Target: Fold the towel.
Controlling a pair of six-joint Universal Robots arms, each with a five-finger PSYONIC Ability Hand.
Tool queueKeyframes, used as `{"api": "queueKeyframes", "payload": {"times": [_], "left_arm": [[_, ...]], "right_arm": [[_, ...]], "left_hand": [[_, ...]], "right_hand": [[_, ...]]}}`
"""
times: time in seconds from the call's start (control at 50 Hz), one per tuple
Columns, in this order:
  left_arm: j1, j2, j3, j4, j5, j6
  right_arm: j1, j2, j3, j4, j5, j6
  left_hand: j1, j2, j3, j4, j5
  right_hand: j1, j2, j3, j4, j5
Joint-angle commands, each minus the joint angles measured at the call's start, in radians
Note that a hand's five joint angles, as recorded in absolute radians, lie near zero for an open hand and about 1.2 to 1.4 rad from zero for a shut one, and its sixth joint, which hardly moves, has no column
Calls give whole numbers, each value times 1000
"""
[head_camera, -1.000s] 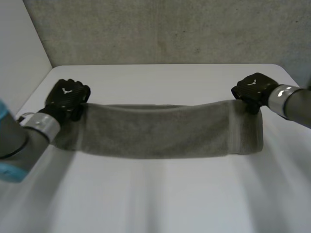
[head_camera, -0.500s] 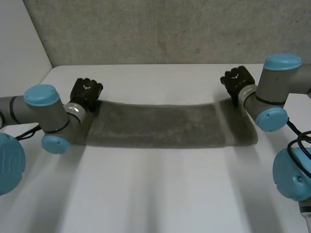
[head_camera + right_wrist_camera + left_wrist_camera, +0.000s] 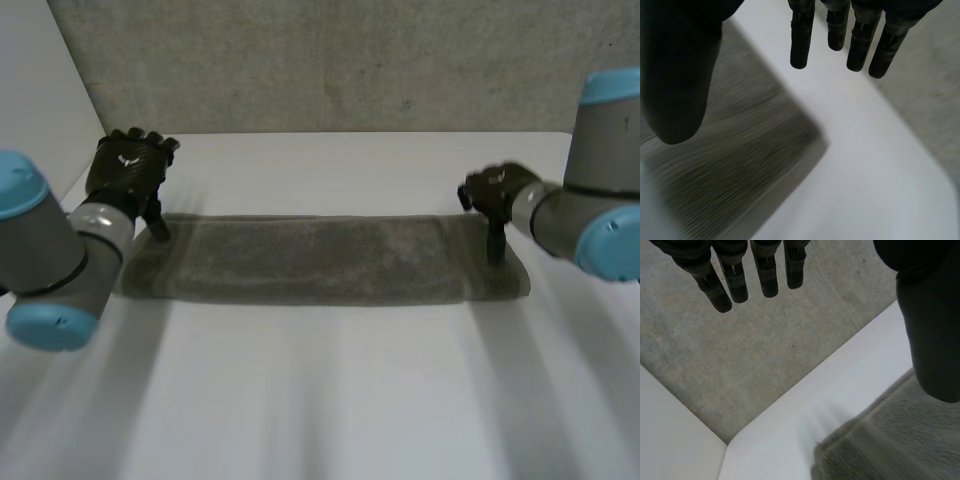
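the towel [image 3: 320,262] lies long across the tabletop [image 3: 320,400], left hand [image 3: 128,175] and right hand [image 3: 492,190] over its two ends, fingers [image 3: 735,280] straight, holding nothing.

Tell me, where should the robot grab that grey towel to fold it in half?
Probably at its two short ends, from above: the towel lies flat on the table as a long strip, and the open left hand and right hand hang over those ends.
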Motion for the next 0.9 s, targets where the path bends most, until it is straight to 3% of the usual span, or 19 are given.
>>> {"api": "queueKeyframes", "payload": {"times": [0.02, 0.14, 0.2, 0.28, 0.3, 0.34, 0.36, 0.38, 0.62, 0.74, 0.8, 0.84, 0.9], "left_arm": [[7, 166, -226, 44, 1, -70], [7, 233, -306, 68, 3, -113], [4, 258, -337, 88, 3, -128], [-4, 273, -366, 113, 1, -133], [-4, 273, -366, 113, 1, -133], [-7, 278, -377, 116, 1, -133], [-7, 278, -377, 116, 1, -133], [-10, 281, -378, 116, 1, -133], [-15, 374, -397, 116, 1, -134], [-13, 393, -415, 124, 3, -134], [-12, 393, -421, 141, 1, -133], [-2, 388, -420, 157, 1, -134], [-1, 382, -418, 162, 1, -134]], "right_arm": [[-43, -69, 330, -159, -10, -7], [-64, -67, 418, -252, -14, -14], [-77, -64, 447, -317, -22, -14], [-96, -56, 460, -383, -22, -13], [-96, -56, 460, -383, -22, -13], [-117, -56, 455, -413, -20, -7], [-117, -56, 455, -414, -20, -7], [-131, -56, 456, -430, -17, -1], [-284, -199, 408, -461, 6, -42], [-289, -211, 311, -438, 13, -117], [-194, -239, 249, -420, 12, -120], [-32, -245, 182, -418, 9, -108], [38, -233, 160, -420, 3, -103]], "left_hand": [[-90, -80, -71, -83, -218], [-90, -80, -71, -83, -218], [-87, -77, -68, -80, -216], [-90, -80, -71, -83, -218], [-90, -80, -71, -83, -218], [-90, -80, -71, -83, -218], [-90, -80, -71, -83, -218], [-90, -80, -71, -83, -218], [-90, -80, -71, -83, -218], [-90, -80, -71, -83, -218], [-90, -80, -71, -83, -218], [-90, -80, -71, -83, -218], [-90, -80, -71, -83, -218]], "right_hand": [[-56, -73, -68, -78, -61], [-56, -73, -68, -78, -61], [119, 101, 106, 97, 114], [505, 487, 492, 483, 500], [507, 489, 494, 484, 502], [991, 973, 978, 969, 986], [994, 976, 981, 972, 989], [1164, 1147, 1152, 1142, 1159], [1166, 1148, 1153, 1144, 1161], [1166, 1148, 1153, 1144, 1161], [1166, 1148, 1153, 1144, 1161], [1166, 1148, 1153, 1144, 1161], [1166, 1148, 1153, 1144, 1161]]}}
